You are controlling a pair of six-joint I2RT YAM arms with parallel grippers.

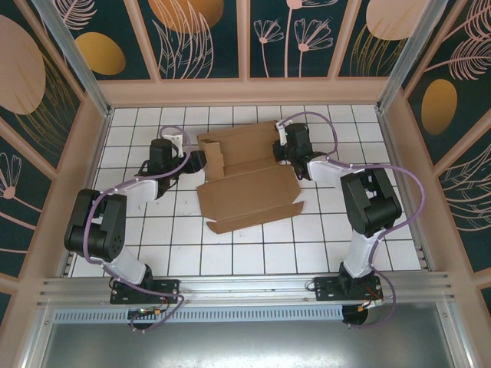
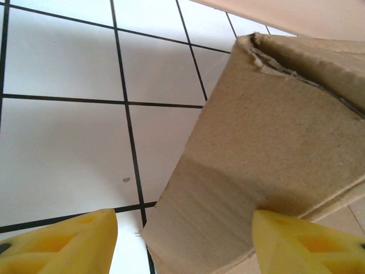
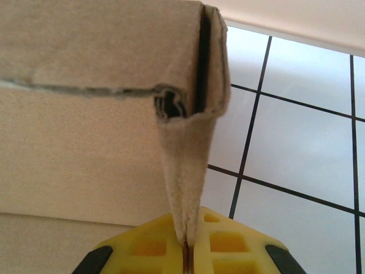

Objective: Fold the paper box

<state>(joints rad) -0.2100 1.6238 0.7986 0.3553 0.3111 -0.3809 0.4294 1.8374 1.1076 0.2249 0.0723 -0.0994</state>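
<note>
The brown paper box (image 1: 247,178) lies partly folded on the white tiled floor, its back panel raised between the two arms. My left gripper (image 1: 201,162) is at the box's left side. In the left wrist view it (image 2: 185,246) is open, its yellow fingers (image 2: 65,244) wide apart. A cardboard flap (image 2: 256,148) reaches between them, close to the right finger and clear of the left one. My right gripper (image 1: 283,151) is at the box's right side wall. In the right wrist view it (image 3: 187,246) is shut on a thin upright cardboard flap (image 3: 188,165).
White tiles with black joints (image 1: 253,253) spread around the box. Pale frame walls (image 1: 245,90) with dark patterned panels close in the back and both sides. A metal rail (image 1: 245,285) runs along the near edge by the arm bases.
</note>
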